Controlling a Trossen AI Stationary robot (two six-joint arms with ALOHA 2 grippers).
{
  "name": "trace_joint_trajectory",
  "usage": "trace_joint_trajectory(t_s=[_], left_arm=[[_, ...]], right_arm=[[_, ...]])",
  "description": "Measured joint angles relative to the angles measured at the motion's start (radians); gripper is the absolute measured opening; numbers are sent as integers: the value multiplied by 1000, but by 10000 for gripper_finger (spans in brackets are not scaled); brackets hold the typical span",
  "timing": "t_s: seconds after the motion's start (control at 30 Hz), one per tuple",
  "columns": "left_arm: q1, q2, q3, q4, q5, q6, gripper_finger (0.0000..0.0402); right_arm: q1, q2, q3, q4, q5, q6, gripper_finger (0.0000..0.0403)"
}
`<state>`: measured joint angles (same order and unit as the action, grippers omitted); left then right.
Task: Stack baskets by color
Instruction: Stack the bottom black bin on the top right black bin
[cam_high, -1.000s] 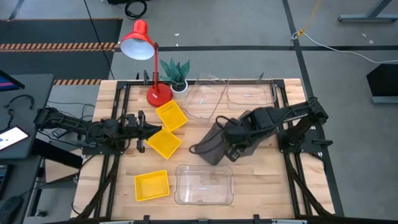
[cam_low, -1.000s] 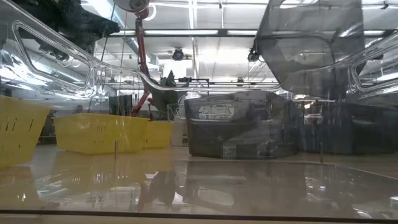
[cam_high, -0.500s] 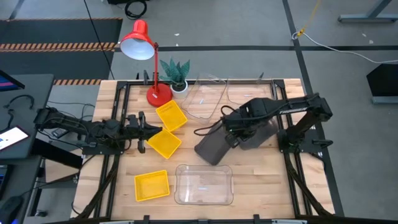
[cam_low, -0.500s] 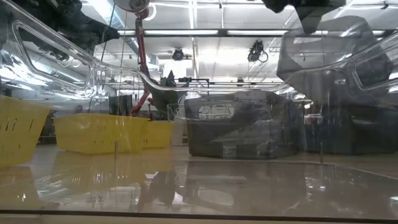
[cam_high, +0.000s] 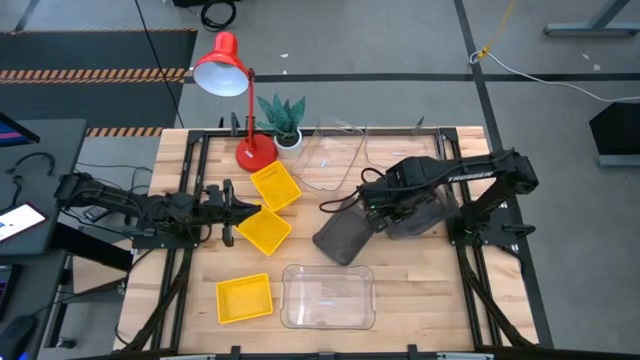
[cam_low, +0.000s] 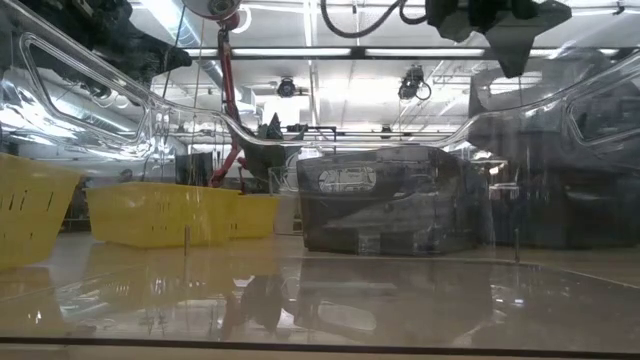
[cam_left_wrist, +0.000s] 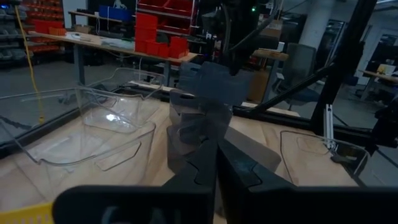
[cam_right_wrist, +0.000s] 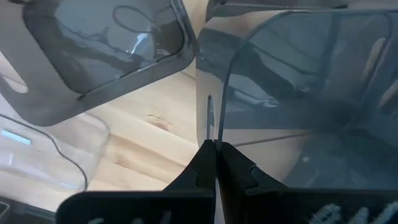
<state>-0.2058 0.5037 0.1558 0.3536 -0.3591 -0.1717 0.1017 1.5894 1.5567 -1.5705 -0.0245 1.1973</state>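
Observation:
My right gripper (cam_high: 373, 208) points down over the table's right half, shut on a dark grey basket (cam_high: 415, 214). A second dark grey basket (cam_high: 338, 238) lies tilted on the table just left of it. Three yellow baskets (cam_high: 275, 186) (cam_high: 264, 229) (cam_high: 244, 299) rest on the left half. One clear basket (cam_high: 328, 297) sits at the near edge and two more (cam_high: 335, 158) (cam_high: 400, 152) at the far edge. My left gripper (cam_high: 238, 210) waits shut and level beside the yellow baskets. My right gripper pinches the dark grey basket's thin side wall (cam_right_wrist: 208, 121) by its rim, near a rounded corner, one finger inside the basket and one outside. The fingers come from above, pointing down. The basket hangs below them; whether its bottom rests on anything I cannot tell.
A red desk lamp (cam_high: 228, 68) and a small potted plant (cam_high: 284, 118) stand at the far left of the table. Black frame rails (cam_high: 196, 170) run along both sides. Bare wood shows between the yellow baskets and the grey ones.
My right gripper has carried the dark grey basket away from the other grey one, toward the table's right side, and lowered it, rolling its wrist so the basket has turned about. The grey basket on the table has stayed in place.

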Motion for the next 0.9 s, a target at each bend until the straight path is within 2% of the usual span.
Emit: trace_joint_trajectory(t_s=[0.3, 0.67, 0.9], left_arm=[[0, 0, 0, -9, 0, 2, 17], [0, 0, 0, -49, 0, 4, 10], [0, 0, 0, -55, 0, 3, 21]], right_arm=[[-10, 0, -69, 25, 8, -61, 2], [-51, 0, -60, 22, 33, -65, 2], [-97, 0, -60, 22, 33, -93, 2]])
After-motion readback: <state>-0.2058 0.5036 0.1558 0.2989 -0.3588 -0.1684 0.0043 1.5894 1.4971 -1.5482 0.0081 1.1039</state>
